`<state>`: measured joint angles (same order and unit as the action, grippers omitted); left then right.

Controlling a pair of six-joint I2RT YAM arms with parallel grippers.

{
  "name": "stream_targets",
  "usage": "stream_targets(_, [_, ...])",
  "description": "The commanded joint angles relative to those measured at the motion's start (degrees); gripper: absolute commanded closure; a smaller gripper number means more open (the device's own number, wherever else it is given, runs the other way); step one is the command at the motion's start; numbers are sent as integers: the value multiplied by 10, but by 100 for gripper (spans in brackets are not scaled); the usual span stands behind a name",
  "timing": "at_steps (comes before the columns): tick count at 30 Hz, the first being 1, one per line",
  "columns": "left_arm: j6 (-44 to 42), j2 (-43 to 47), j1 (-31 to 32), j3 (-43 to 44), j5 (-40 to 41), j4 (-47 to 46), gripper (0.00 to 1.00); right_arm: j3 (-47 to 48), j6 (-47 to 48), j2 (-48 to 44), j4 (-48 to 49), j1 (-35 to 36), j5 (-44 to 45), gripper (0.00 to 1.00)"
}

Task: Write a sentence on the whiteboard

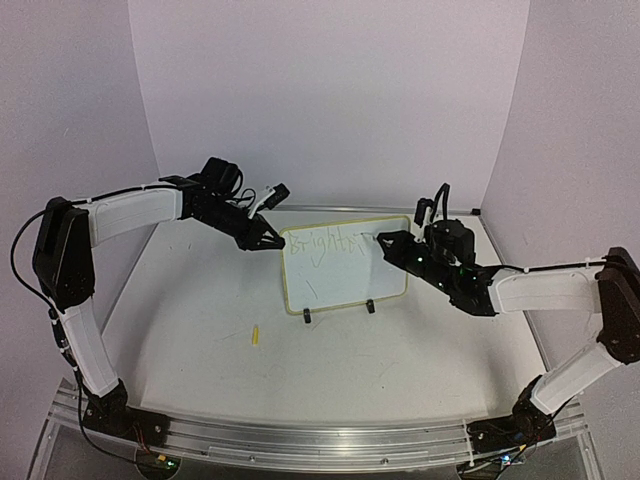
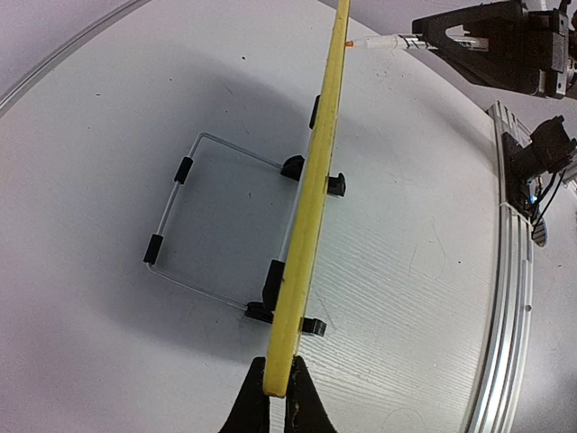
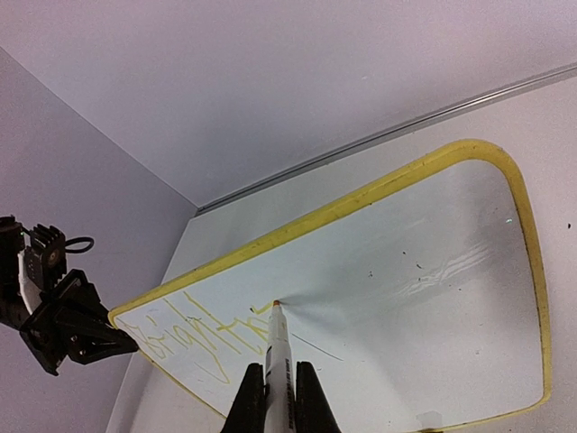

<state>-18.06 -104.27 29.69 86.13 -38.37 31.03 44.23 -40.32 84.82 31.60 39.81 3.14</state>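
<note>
Yellow-rimmed whiteboard (image 1: 345, 272), edge pinched by left hand (image 2: 279, 381), marker (image 3: 278, 354) touching face

whiteboard (image 2: 311, 216) edge-on, yellow rim running 6 to 12 o'clock, left gripper (image 2: 278, 377) clamped on its 6 o'clock end. Wire stand (image 2: 216, 144) sits on its 9 o'clock side. At 1 o'clock, right gripper (image 2: 435, 38) holds marker (image 2: 383, 42), tip touching the board.

White table (image 1: 400, 350), whiteboard (image 1: 345, 265) standing upright on it, small yellow piece (image 1: 255, 335) lying near its front.

Faint yellow-green handwriting (image 1: 325, 245) on the whiteboard (image 1: 345, 285) reads "Bright"; the letters after it are illegible.
</note>
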Motion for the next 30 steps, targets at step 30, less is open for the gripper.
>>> stream_targets(30, [-20, 18, 3, 8, 22, 8, 100, 2, -27, -6, 19, -3, 12, 100])
